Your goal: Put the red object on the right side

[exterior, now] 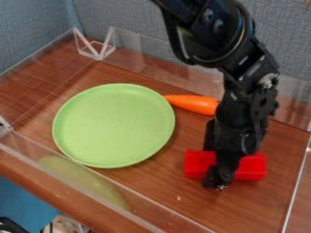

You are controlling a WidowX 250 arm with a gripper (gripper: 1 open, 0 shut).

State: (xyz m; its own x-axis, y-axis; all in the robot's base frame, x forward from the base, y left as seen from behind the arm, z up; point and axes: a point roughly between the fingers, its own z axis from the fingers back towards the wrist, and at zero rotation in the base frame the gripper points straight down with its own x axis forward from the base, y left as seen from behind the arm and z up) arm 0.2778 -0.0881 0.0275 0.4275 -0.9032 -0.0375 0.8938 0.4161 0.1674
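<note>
I see the red object [225, 166] lying on the desk [145, 191], right of the green plate [113, 123] and below the carrot [191, 104], long axis roughly left-to-right. My gripper [224, 175] straddles its middle, pointing down; whether it is grasping or released I cannot tell.

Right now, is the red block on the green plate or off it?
Off: the red block lies on the wooden table, right of the plate.
</note>
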